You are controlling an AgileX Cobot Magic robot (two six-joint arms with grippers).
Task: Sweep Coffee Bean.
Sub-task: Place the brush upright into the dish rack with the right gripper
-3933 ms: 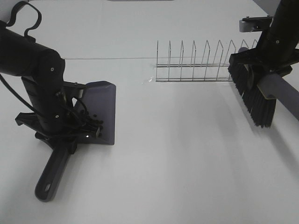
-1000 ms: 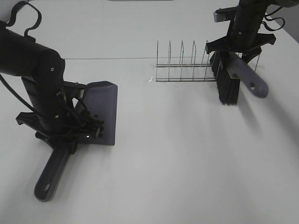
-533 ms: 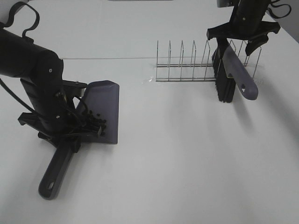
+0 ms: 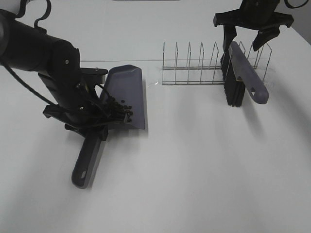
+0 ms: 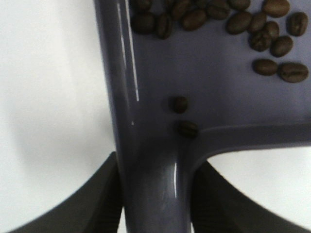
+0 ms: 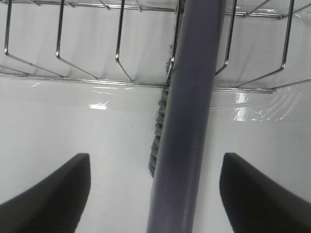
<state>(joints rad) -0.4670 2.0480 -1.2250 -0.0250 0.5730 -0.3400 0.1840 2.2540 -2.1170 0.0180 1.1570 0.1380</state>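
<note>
My left gripper [image 4: 95, 130] is shut on the neck of the grey-purple dustpan [image 4: 127, 92], whose handle [image 4: 86, 162] points toward the table's front. In the left wrist view the dark fingers [image 5: 99, 201] pinch that neck [image 5: 155, 170]. The coffee bean cluster [image 4: 122, 109] lies near the pan's neck, seen close as several brown beans [image 5: 228, 19]. The black-bristled brush [image 4: 234, 87] leans in the wire rack [image 4: 194, 65], handle [image 4: 250, 75] slanting down to the right. My right gripper [image 4: 243, 41] hangs open just above it, fingers [image 6: 53, 191] well apart from the handle [image 6: 187, 121].
The wire rack [image 6: 63, 43] of upright prongs stands at the back right on the white table [image 4: 194, 170]. A taped seam runs across the tabletop behind the dustpan.
The left arm carried the dustpan with its beans toward the right and back. The right gripper opened, let go of the brush and rose; the brush stays leaning in the rack.
</note>
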